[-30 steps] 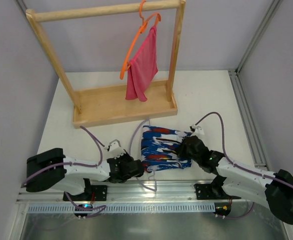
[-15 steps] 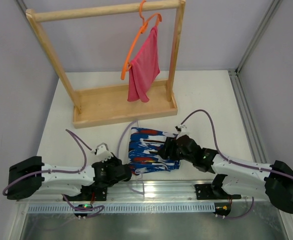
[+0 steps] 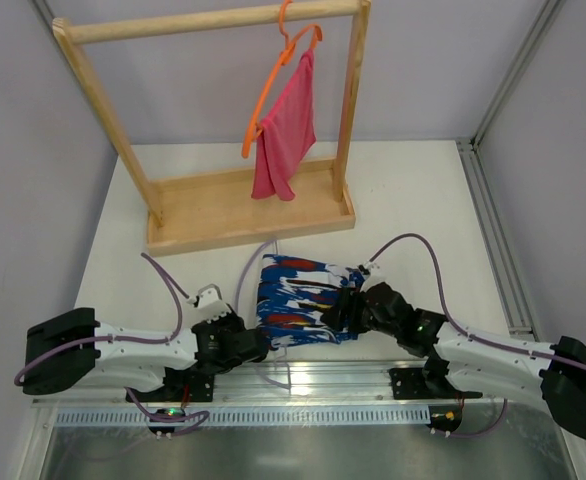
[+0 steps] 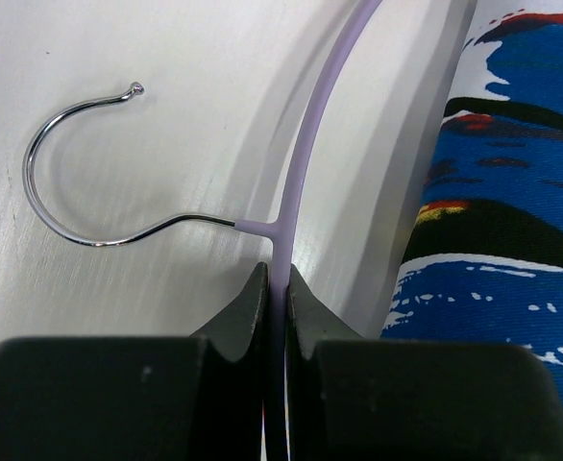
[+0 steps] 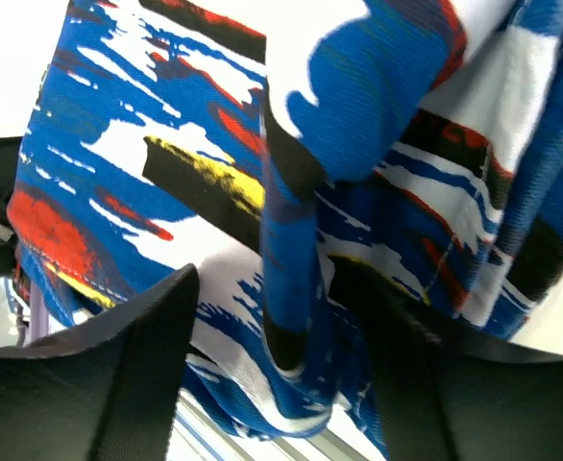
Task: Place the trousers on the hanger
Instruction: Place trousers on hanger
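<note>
Tabletop [image 3: 413,200] bears one trousers [image 3: 295,298], one hanger [image 4: 305,144], one wooden rack [image 3: 238,212].

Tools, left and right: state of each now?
Left tool: closed on the hanger.
Right tool: open, closing on a fold of the trousers.

The left arm [image 3: 133,345] and right arm [image 3: 483,350] both lie low and stretched inward, forearms almost level, wrists meeting near the middle. The left tool [image 4: 278,288] has its fingers pressed together on the thin bar of the hanger [image 4: 305,144]. The right tool [image 5: 281,346] has its fingers spread, with a fold of the trousers [image 5: 166,144] between them; whether they actually pinch it is unclear.
</note>
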`<state>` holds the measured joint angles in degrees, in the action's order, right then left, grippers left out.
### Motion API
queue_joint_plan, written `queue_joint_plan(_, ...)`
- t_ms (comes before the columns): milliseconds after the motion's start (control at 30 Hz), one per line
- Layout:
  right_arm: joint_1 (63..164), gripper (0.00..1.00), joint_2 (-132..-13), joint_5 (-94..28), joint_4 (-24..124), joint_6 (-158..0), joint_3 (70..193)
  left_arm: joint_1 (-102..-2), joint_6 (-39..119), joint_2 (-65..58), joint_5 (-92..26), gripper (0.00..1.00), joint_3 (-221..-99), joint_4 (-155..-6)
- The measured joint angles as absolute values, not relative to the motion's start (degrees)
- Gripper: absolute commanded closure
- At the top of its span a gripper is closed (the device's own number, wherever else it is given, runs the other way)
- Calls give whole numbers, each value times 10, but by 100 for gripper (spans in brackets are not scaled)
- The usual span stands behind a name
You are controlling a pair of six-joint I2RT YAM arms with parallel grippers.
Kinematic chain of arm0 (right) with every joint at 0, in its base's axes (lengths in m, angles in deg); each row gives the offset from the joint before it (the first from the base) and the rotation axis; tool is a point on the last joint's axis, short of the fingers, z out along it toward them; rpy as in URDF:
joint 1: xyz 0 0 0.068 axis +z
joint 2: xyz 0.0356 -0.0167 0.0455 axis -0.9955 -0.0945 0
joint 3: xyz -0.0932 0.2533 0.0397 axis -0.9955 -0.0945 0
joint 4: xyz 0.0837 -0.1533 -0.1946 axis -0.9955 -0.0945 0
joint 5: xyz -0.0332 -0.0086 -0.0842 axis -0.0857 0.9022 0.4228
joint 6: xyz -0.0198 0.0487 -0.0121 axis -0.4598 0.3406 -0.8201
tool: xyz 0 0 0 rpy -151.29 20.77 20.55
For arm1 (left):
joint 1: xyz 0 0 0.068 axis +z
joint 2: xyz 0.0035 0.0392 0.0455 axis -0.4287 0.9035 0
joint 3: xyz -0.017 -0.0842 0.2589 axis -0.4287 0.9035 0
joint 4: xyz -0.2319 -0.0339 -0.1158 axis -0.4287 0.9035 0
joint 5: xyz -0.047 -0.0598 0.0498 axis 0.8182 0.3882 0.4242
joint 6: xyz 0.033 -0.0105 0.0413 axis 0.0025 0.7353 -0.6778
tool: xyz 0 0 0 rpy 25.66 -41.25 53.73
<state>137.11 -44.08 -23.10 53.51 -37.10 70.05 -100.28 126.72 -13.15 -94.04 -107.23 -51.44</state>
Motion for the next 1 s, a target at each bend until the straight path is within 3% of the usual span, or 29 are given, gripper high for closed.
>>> queue_joint_plan(33, 1371, 50, -433, -233, 538, -371, 694, -1003, 1266, -131, -941, 100, -1072, -515)
queue_joint_plan(67, 1371, 71, -424, -236, 536, -371, 689, -1003, 1264, -131, -941, 100, -1072, -516)
queue_joint_plan(133, 1371, 84, -411, -243, 525, -371, 688, -1002, 1248, -131, -943, 100, -1071, -526)
queue_joint_plan(233, 1371, 95, -391, -247, 485, -377, 710, -1000, 1202, -131, -946, 100, -1067, -553)
queue_joint_plan(533, 1369, 96, -391, -228, 398, -410, 818, -999, 1181, -97, -964, 100, -1074, -567)
queue_joint_plan(900, 1313, 96, -313, -151, 315, -369, 748, -1010, 1261, -22, -1001, 100, -1106, -541)
queue_joint_plan(967, 1313, 93, -318, -142, 324, -348, 726, -1011, 1253, -33, -1001, 100, -1095, -568)
queue_joint_plan(1000, 1313, 85, -321, -137, 329, -340, 721, -1010, 1245, -39, -1000, 100, -1091, -581)
